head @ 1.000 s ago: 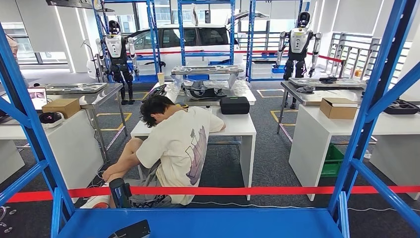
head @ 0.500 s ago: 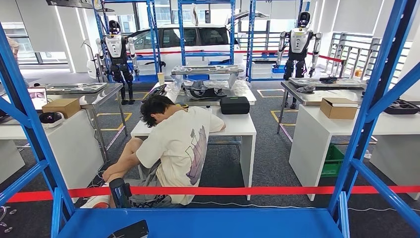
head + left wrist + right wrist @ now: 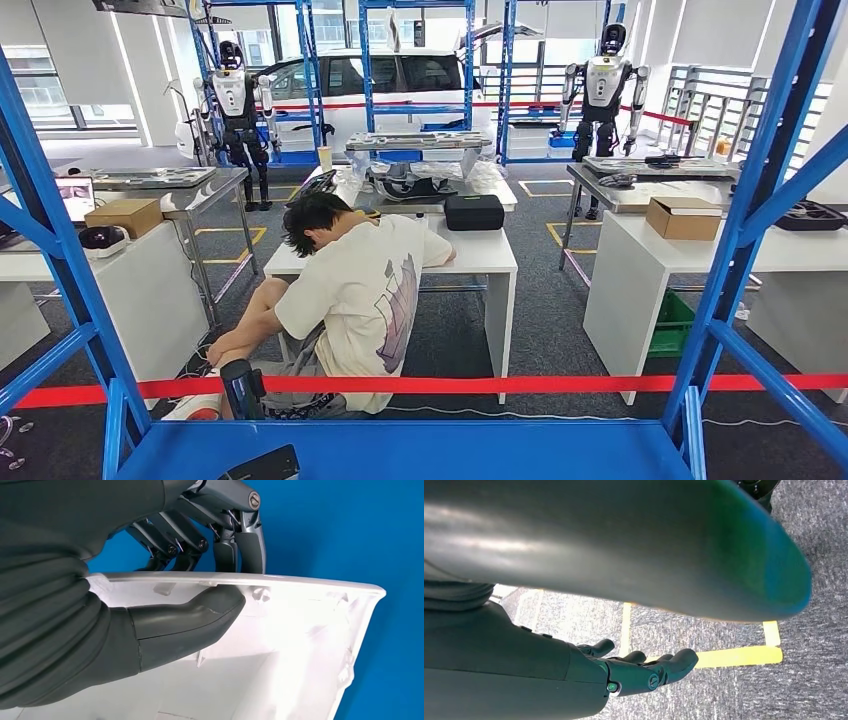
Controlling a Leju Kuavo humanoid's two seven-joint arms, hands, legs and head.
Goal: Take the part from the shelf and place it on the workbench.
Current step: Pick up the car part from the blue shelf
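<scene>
The part (image 3: 300,630) is a white plastic shell with a thin rim, seen in the left wrist view over the blue shelf board (image 3: 325,530). My left hand (image 3: 200,545) grips it at the rim, the thumb (image 3: 185,622) pressed inside the shell and the dark fingers curled over the outside. In the head view the blue shelf board (image 3: 420,450) lies along the lower edge. My right hand (image 3: 644,670) hangs above grey carpet with its fingers spread and nothing in it.
Blue shelf posts (image 3: 60,260) (image 3: 760,200) frame the head view. Beyond a red tape (image 3: 500,384), a person (image 3: 350,290) crouches by a white table (image 3: 480,255) carrying a black case (image 3: 473,212). More tables, boxes and two standing robots fill the room.
A dark piece at the shelf's front left corner in the head view has sunk slightly lower. A person partly seen at the far left edge has gone out of view. The rest of the scene holds still.
</scene>
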